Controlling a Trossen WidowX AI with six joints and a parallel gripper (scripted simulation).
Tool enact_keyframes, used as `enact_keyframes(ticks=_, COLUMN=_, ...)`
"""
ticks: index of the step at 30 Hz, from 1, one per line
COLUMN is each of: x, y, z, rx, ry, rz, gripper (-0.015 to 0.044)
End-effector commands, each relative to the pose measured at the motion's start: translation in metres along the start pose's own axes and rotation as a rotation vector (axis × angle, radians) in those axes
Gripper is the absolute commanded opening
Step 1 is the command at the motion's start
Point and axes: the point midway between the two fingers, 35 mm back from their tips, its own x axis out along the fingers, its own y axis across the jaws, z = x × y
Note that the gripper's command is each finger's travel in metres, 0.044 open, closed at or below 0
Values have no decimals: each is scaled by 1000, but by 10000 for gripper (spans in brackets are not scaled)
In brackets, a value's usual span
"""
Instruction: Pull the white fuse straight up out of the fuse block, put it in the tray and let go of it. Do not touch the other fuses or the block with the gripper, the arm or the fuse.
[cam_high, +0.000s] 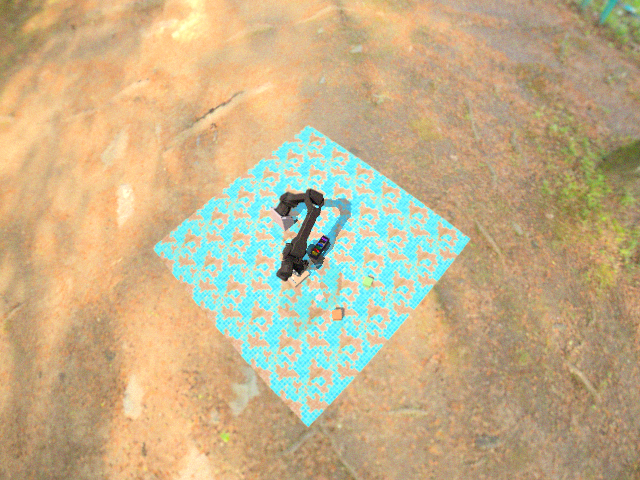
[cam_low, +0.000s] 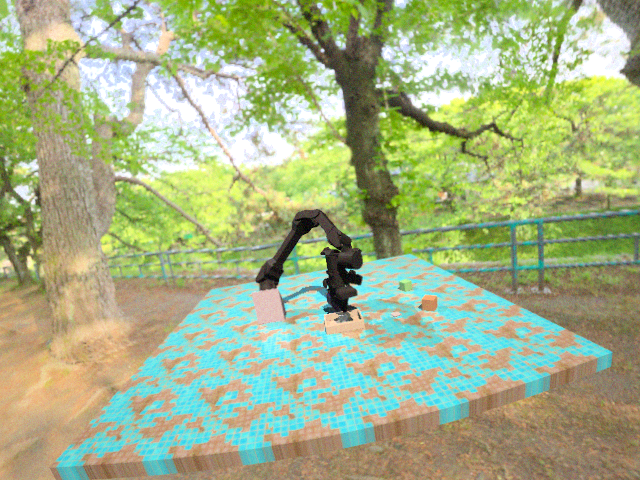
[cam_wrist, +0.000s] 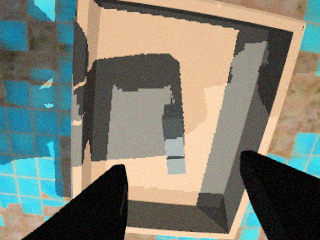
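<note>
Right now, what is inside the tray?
The tray holds the white fuse, loose on the floor below the open gripper. Its near left inner corner is covered by a finger.

On the desk (cam_low: 361, 392) stand one arm (cam_low: 310, 232), one tray (cam_low: 343, 324), one fuse block (cam_high: 317, 248), one green cube (cam_low: 405, 284), one orange cube (cam_low: 429, 302) and one pink box (cam_low: 268, 305).

arm (cam_high: 302, 227) over tray (cam_high: 298, 280) | fuse block (cam_high: 318, 246) beside | patterned mat (cam_high: 392, 227)
</note>
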Motion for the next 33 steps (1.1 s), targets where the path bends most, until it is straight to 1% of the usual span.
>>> enact_keyframes(ticks=1, x=-3, y=0, z=0, rx=0, ry=0, rz=0, gripper=330)
enact_keyframes(ticks=4, x=-35, y=1, z=-1, rx=7, ry=-2, rz=5, gripper=330)
enact_keyframes(ticks=5, x=-38, y=1, z=-1, rx=7, ry=-2, rz=5, gripper=330)
enact_keyframes(ticks=33, x=-35, y=1, z=-2, rx=13, ry=-6, rz=10, gripper=330)
